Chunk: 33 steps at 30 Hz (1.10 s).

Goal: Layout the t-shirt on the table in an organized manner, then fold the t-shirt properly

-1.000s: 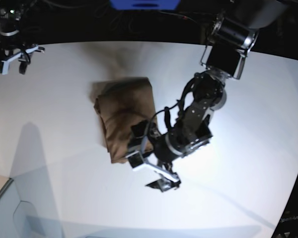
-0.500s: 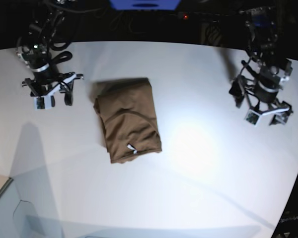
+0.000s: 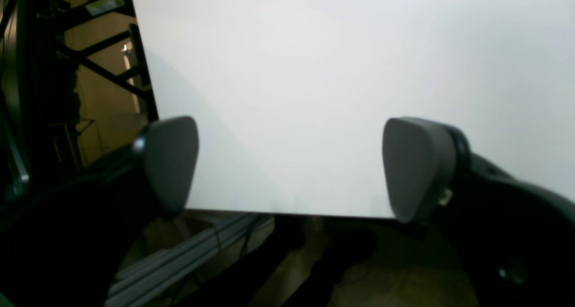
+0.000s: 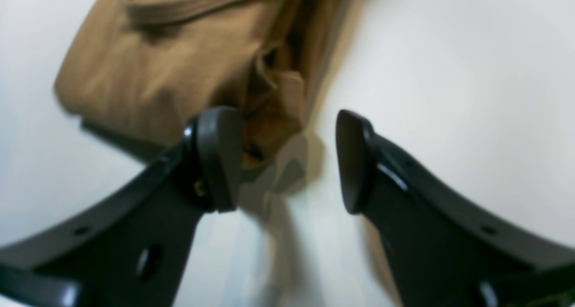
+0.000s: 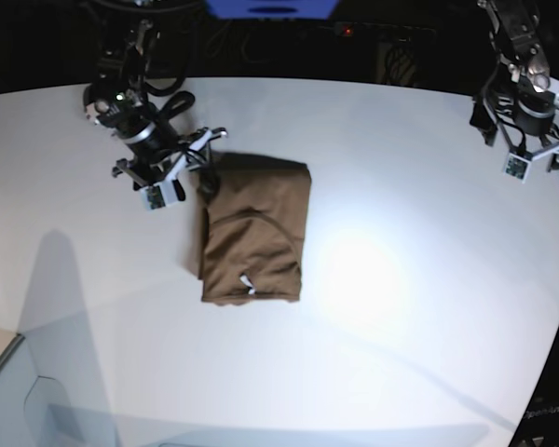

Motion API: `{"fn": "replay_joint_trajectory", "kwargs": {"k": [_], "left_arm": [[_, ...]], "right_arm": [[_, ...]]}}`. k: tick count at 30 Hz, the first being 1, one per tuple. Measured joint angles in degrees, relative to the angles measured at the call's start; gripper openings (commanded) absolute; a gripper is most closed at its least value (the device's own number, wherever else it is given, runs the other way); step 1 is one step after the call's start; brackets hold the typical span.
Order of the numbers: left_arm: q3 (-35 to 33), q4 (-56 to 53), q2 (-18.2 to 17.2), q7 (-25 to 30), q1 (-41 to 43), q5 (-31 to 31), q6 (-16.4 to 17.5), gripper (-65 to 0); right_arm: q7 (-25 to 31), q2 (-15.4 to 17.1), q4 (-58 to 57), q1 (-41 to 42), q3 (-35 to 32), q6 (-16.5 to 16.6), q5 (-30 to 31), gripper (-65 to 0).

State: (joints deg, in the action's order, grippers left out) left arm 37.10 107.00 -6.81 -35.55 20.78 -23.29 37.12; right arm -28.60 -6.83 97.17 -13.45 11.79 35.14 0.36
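Risk of dragging the folded t-shirt [image 5: 254, 235], mid-table [image 5: 419, 279], out of shape, with right gripper [image 5: 180, 166] fingers [image 4: 220, 159] apart at its top-left corner and left gripper [image 5: 538, 156] fingers apart, well clear.

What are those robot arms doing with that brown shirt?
The two-armed robot is folding a t-shirt. It lies folded into a neat brown bundle on the white table. The right gripper is right at the bundle's top corner with its jaws open, not clamping any cloth. The left gripper is open too, far off near the table's edge, holding nothing.
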Motion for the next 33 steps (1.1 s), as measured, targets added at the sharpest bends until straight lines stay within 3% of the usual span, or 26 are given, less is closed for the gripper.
{"fn": "replay_joint_trajectory", "kwargs": {"k": [6,9,11,13,15,19,20,22,23,28,33], "left_arm": [[-0.2,0.0,0.1,0.2,0.0,0.2,0.0,-2.0],[-0.2,0.2,2.0,0.2,-0.4,0.2,0.0,-2.2],[-0.5,1.2,3.1,0.0,-0.1,0.3,0.2,-6.1],[-0.2,2.8,4.0,-0.3,0.1,1.7,0.1,-16.2],[-0.1,4.2,4.7,0.2,1.1,6.1,0.0,-31.3],[0.1,5.9,4.6,-0.4,4.8,10.6,0.0,-62.0],[0.2,6.2,4.6,-0.5,5.5,11.4,0.0,-65.0],[0.2,6.9,5.9,-0.1,6.6,12.7,-0.1,-63.6],[0.3,7.2,6.5,-0.2,7.1,13.1,0.0,-62.8],[4.6,7.5,10.2,-0.9,11.2,18.2,-0.2,-64.9],[7.7,7.5,10.8,0.0,15.1,24.9,-0.5,-64.9]], "right_arm": [[-0.2,0.2,0.3,-1.2,0.7,0.0,-0.1,-31.4],[0.2,-0.3,0.5,-1.0,5.1,0.0,0.1,-31.4],[-0.3,-0.1,1.1,-1.2,8.7,0.0,-0.1,-31.5],[-0.1,0.0,2.6,-2.7,10.9,0.0,-0.2,-31.6],[-0.4,-0.1,5.2,-4.8,12.7,0.0,-0.2,-33.7],[0.0,-1.7,10.4,-9.3,17.5,0.0,0.0,-48.6],[0.0,-2.4,11.2,-10.2,18.8,0.0,0.0,-52.8],[-0.2,-2.7,12.3,-11.9,21.6,0.0,1.3,-62.9],[-0.3,-2.7,12.8,-12.6,23.8,0.0,2.8,-65.0],[-0.6,-2.3,13.4,-16.9,32.3,-0.1,12.0,-65.0],[-0.5,-2.3,12.9,-20.2,37.0,-0.2,18.4,-65.0]]}}
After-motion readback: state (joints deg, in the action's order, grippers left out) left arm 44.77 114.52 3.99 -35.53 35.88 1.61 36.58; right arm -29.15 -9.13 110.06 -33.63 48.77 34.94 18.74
